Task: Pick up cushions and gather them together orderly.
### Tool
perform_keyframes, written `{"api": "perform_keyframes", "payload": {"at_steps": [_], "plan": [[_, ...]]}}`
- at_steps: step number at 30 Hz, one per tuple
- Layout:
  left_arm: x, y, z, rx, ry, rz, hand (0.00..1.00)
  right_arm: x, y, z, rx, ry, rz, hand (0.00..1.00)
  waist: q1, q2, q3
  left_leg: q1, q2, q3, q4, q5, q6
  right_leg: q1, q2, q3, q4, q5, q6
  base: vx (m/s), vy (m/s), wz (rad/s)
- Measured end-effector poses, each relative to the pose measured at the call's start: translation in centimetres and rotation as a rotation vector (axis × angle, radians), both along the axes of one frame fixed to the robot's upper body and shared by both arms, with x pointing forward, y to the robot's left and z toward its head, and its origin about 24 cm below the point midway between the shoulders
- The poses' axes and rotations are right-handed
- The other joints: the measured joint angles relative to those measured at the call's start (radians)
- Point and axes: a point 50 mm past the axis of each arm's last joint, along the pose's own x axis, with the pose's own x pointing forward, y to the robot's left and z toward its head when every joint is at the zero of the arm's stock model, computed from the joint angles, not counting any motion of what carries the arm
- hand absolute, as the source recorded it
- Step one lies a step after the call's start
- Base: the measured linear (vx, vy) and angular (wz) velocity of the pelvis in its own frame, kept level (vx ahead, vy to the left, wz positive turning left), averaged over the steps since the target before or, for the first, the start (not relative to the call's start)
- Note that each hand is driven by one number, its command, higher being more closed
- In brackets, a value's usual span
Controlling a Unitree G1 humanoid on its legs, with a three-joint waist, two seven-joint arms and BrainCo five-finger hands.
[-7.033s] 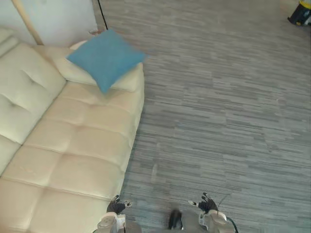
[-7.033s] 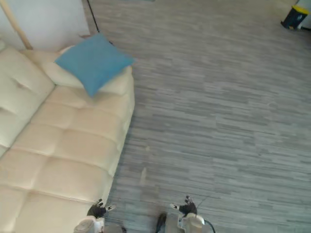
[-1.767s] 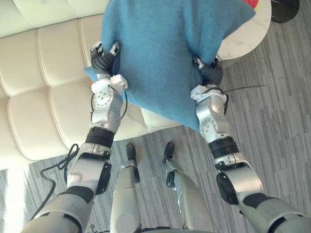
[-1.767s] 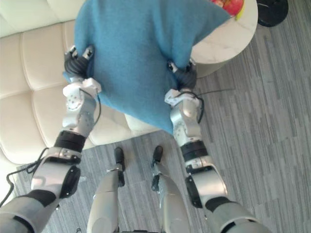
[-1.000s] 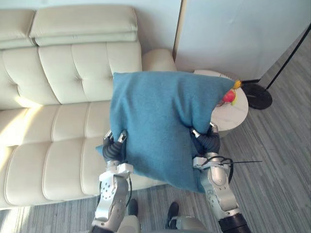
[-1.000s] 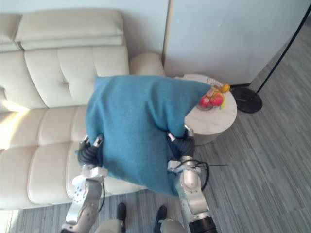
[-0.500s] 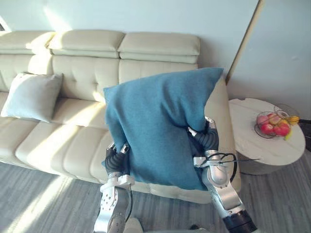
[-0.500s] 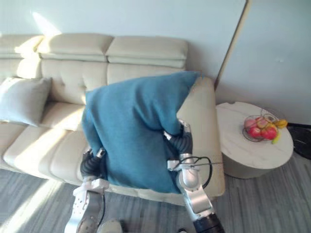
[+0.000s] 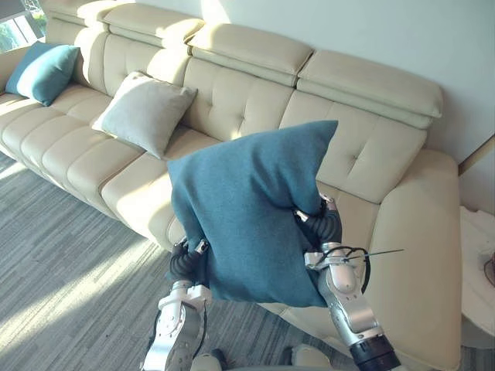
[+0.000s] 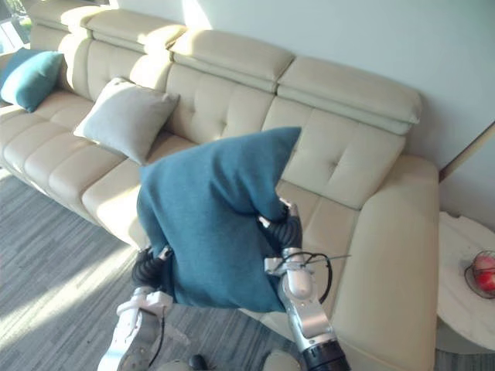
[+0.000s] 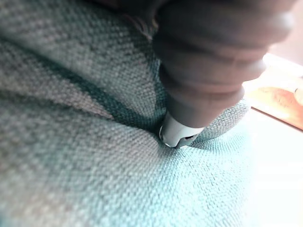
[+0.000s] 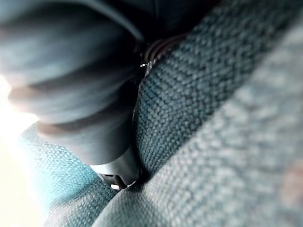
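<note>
A cream sofa [image 9: 371,178] runs along the wall. In front of it a big blue cushion [image 9: 247,209] is held up off the seat. To its left on the sofa, a grey cushion [image 9: 143,112] leans on the backrest, with a small blue cushion [image 9: 45,71] further left. The left hand [image 9: 186,264] and right hand [image 9: 323,228] press the big cushion's sides, their fingers buried in the cloth — how tightly they grip, I cannot tell.

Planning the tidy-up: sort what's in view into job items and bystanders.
Job: large teal cushion, carried between left hand and right hand; grey cushion on the sofa; small teal cushion at its far end.
Just there: side table; fruit bowl.
</note>
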Motion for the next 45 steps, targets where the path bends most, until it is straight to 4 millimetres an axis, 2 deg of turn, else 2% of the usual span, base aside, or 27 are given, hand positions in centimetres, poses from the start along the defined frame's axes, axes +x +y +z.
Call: {"api": "perform_keyframes", "payload": {"at_steps": [1, 2, 3, 4, 6, 7, 8, 9, 10, 11, 12, 13, 14, 15, 16, 18, 19, 20, 22, 23, 24, 27, 31, 34, 38, 42, 45], "plan": [[0.0, 0.0, 0.0, 0.000, -0.001, -0.001, 1.00, 0.0, 0.0, 0.1, -0.002, -0.002, 0.001, 1.00, -0.002, -0.001, 0.003, 0.001, -0.002, 0.001, 0.006, -0.006, -0.002, -0.004, 0.006, -0.006, -0.025, 0.023, -0.017, 0.14, -0.094, -0.14], [-0.1, -0.3, -0.1, -0.010, 0.007, -0.007, 1.00, 0.1, -0.3, 0.0, -0.024, -0.003, 0.003, 1.00, -0.009, 0.020, 0.005, 0.001, 0.008, -0.014, 0.022, -0.026, -0.022, 0.008, 0.023, -0.008, -0.038, 0.038, -0.041, 0.18, -0.086, -0.17], [-0.2, -0.4, -0.1, -0.011, 0.003, -0.018, 1.00, 0.0, -0.6, 0.1, -0.040, -0.006, 0.003, 1.00, -0.012, 0.034, 0.004, -0.002, 0.024, -0.018, 0.026, -0.036, -0.037, 0.016, 0.044, -0.006, -0.052, 0.035, -0.045, 0.19, -0.080, -0.15], [-0.2, -0.4, -0.1, -0.011, 0.001, -0.022, 1.00, 0.0, -0.7, 0.1, -0.043, -0.006, 0.003, 1.00, -0.015, 0.036, 0.005, -0.004, 0.029, -0.019, 0.031, -0.039, -0.039, 0.017, 0.048, -0.008, -0.055, 0.032, -0.048, 0.22, -0.059, -0.11], [-0.3, -0.9, -0.3, -0.014, 0.008, -0.058, 1.00, -0.1, -1.4, 0.0, -0.058, 0.002, -0.001, 1.00, -0.041, 0.048, 0.009, -0.018, 0.085, -0.047, 0.118, -0.074, -0.059, 0.058, 0.088, -0.034, -0.076, 0.005, -0.059, 0.24, -0.079, 0.09], [-0.3, -1.0, -0.4, -0.013, 0.014, -0.068, 1.00, -0.2, -1.6, -0.2, -0.062, 0.007, -0.004, 1.00, -0.044, 0.048, 0.010, -0.023, 0.097, -0.054, 0.149, -0.076, -0.061, 0.073, 0.096, -0.039, -0.087, 0.002, -0.059, 0.26, -0.102, 0.16], [-0.4, -1.2, -0.8, -0.010, 0.030, -0.087, 1.00, -0.7, -2.0, -0.4, -0.064, 0.017, -0.016, 1.00, -0.045, 0.050, 0.011, -0.052, 0.135, -0.080, 0.279, -0.075, -0.060, 0.130, 0.120, -0.042, -0.128, 0.002, -0.059, 0.22, -0.082, -0.05], [-0.6, -1.4, -1.0, -0.015, 0.040, -0.100, 1.00, -1.3, -2.3, -0.2, -0.064, 0.006, -0.020, 1.00, -0.034, 0.066, 0.021, -0.077, 0.174, -0.100, 0.416, -0.066, -0.047, 0.188, 0.152, -0.031, -0.164, 0.001, -0.058, 0.26, -0.089, -0.14], [-0.7, -1.4, -1.1, -0.016, 0.041, -0.106, 1.00, -1.5, -2.3, 0.0, -0.058, -0.001, -0.022, 1.00, -0.031, 0.072, 0.024, -0.086, 0.188, -0.110, 0.464, -0.054, -0.035, 0.211, 0.163, -0.021, -0.178, -0.001, -0.059, 0.22, -0.022, -0.39], [-0.9, -1.4, -1.2, -0.016, 0.048, -0.108, 1.00, -2.0, -2.2, 0.4, -0.047, -0.017, -0.017, 1.00, -0.026, 0.076, 0.027, -0.115, 0.198, -0.146, 0.565, 0.004, -0.029, 0.250, 0.169, 0.008, -0.204, -0.004, -0.060, 0.17, 0.011, -0.38], [-0.9, -1.4, -1.2, -0.017, 0.047, -0.111, 1.00, -2.1, -2.2, 0.6, -0.042, -0.028, -0.014, 1.00, -0.021, 0.071, 0.027, -0.138, 0.196, -0.166, 0.620, 0.024, -0.030, 0.268, 0.163, 0.032, -0.218, -0.010, -0.062, 0.26, 0.067, -0.67], [-0.9, -1.7, -1.2, -0.027, 0.040, -0.121, 1.00, -2.2, -2.3, 1.1, -0.038, -0.049, -0.017, 1.00, -0.008, 0.074, 0.025, -0.170, 0.183, -0.210, 0.631, -0.025, -0.041, 0.273, 0.160, 0.068, -0.225, -0.015, -0.068, 0.23, 0.085, -0.67], [-0.9, -1.8, -1.2, -0.035, 0.038, -0.120, 1.00, -2.2, -2.3, 1.2, -0.037, -0.057, -0.018, 1.00, -0.004, 0.080, 0.022, -0.192, 0.166, -0.247, 0.607, -0.058, -0.039, 0.278, 0.159, 0.091, -0.231, -0.015, -0.068, 0.28, 0.135, -0.91], [-1.0, -1.9, -1.2, -0.040, 0.044, -0.119, 1.00, -2.2, -2.3, 1.2, -0.035, -0.055, -0.018, 1.00, 0.006, 0.077, 0.023, -0.205, 0.124, -0.320, 0.530, -0.093, -0.038, 0.286, 0.148, 0.118, -0.233, -0.012, -0.060, 0.19, 0.120, -0.70], [-1.0, -1.9, -1.3, -0.040, 0.045, -0.120, 1.00, -2.2, -2.3, 1.2, -0.035, -0.054, -0.018, 1.00, 0.008, 0.072, 0.027, -0.205, 0.103, -0.354, 0.493, -0.099, -0.040, 0.293, 0.143, 0.135, -0.233, -0.012, -0.058, 0.19, 0.133, -0.78], [-1.2, -1.9, -1.4, -0.039, 0.056, -0.119, 1.00, -2.1, -2.3, 1.0, -0.034, -0.048, -0.019, 1.00, 0.012, 0.059, 0.031, -0.200, 0.005, -0.518, 0.321, -0.096, -0.057, 0.310, 0.116, 0.185, -0.234, -0.018, -0.038, 0.22, 0.217, -0.83], [-1.3, -1.9, -1.5, -0.038, 0.059, -0.118, 1.00, -2.1, -2.3, 0.9, -0.037, -0.043, -0.019, 1.00, 0.013, 0.066, 0.026, -0.184, -0.025, -0.614, 0.183, -0.058, -0.081, 0.315, 0.111, 0.231, -0.232, -0.023, -0.008, 0.31, 0.360, -1.31], [-1.5, -1.9, -1.6, -0.031, 0.062, -0.118, 1.00, -2.1, -2.3, 0.6, -0.041, -0.033, -0.021, 1.00, 0.015, 0.100, 0.012, -0.178, -0.008, -0.649, 0.080, 0.087, -0.113, 0.316, 0.135, 0.290, -0.232, -0.031, 0.037, 0.27, 0.330, -1.35], [-1.7, -1.3, -1.8, -0.002, 0.072, -0.124, 1.00, -2.2, -1.8, -0.4, 0.000, 0.017, -0.031, 1.00, 0.005, 0.050, -0.009, -0.142, -0.044, -0.583, 0.068, 0.073, -0.078, 0.309, 0.080, 0.363, -0.225, -0.030, 0.065, 0.29, 0.322, -0.86], [-1.7, -1.3, -1.8, -0.001, 0.072, -0.125, 1.00, -2.2, -1.7, -0.4, 0.003, 0.018, -0.031, 1.00, 0.000, 0.040, -0.010, -0.133, -0.055, -0.571, 0.060, 0.073, -0.075, 0.308, 0.064, 0.375, -0.221, -0.034, 0.071, 0.25, 0.302, -0.63], [-1.8, -1.2, -1.8, 0.003, 0.075, -0.127, 1.00, -2.2, -1.7, -0.4, 0.003, 0.017, -0.028, 1.00, -0.004, 0.016, -0.015, -0.101, -0.079, -0.523, 0.022, 0.080, -0.054, 0.292, 0.027, 0.413, -0.201, -0.044, 0.087, 0.12, 0.192, -0.47], [-1.8, -1.2, -1.8, 0.005, 0.070, -0.125, 1.00, -2.2, -1.5, -0.3, 0.004, 0.009, -0.016, 1.00, 0.000, 0.004, -0.024, -0.063, -0.102, -0.451, -0.053, 0.099, -0.025, 0.241, -0.003, 0.477, -0.160, -0.042, 0.089, 0.09, 0.182, -0.60], [-2.1, -1.0, -1.9, 0.010, 0.077, -0.121, 1.00, -2.2, -1.2, -0.1, -0.022, -0.003, -0.010, 1.00, 0.010, -0.003, -0.031, -0.047, -0.099, -0.378, -0.096, 0.108, -0.015, 0.200, -0.007, 0.524, -0.165, -0.033, 0.093, 0.02, 0.052, -0.63], [-2.0, -1.1, -1.4, 0.018, 0.051, -0.124, 1.00, -2.2, -1.2, -0.2, -0.026, -0.002, -0.011, 1.00, -0.004, -0.008, -0.044, -0.020, -0.096, -0.348, -0.168, 0.141, -0.019, 0.195, -0.005, 0.531, -0.215, -0.010, 0.102, -0.01, -0.037, -0.36], [-1.8, -1.2, -0.9, 0.022, 0.029, -0.118, 1.00, -2.2, -1.5, -0.2, -0.041, -0.002, -0.013, 1.00, -0.013, -0.007, -0.054, 0.025, -0.093, -0.360, -0.266, 0.195, -0.026, 0.209, 0.000, 0.509, -0.235, -0.006, 0.104, -0.02, -0.065, 0.07], [-1.4, -1.3, -0.2, 0.020, 0.001, -0.069, 1.00, -2.1, -1.6, -0.3, -0.056, -0.001, -0.035, 1.00, -0.016, -0.006, -0.057, 0.021, -0.089, -0.422, -0.348, 0.263, -0.031, 0.209, 0.004, 0.444, -0.249, 0.002, 0.105, -0.05, -0.060, 0.43], [-0.5, -0.8, 0.4, 0.044, -0.023, -0.029, 1.00, -0.9, -1.2, -1.1, -0.070, 0.029, -0.056, 1.00, -0.005, -0.008, -0.052, -0.021, -0.083, -0.453, -0.348, 0.287, -0.030, 0.184, 0.006, 0.418, -0.250, 0.012, 0.109, -0.09, -0.014, 0.34]]}}
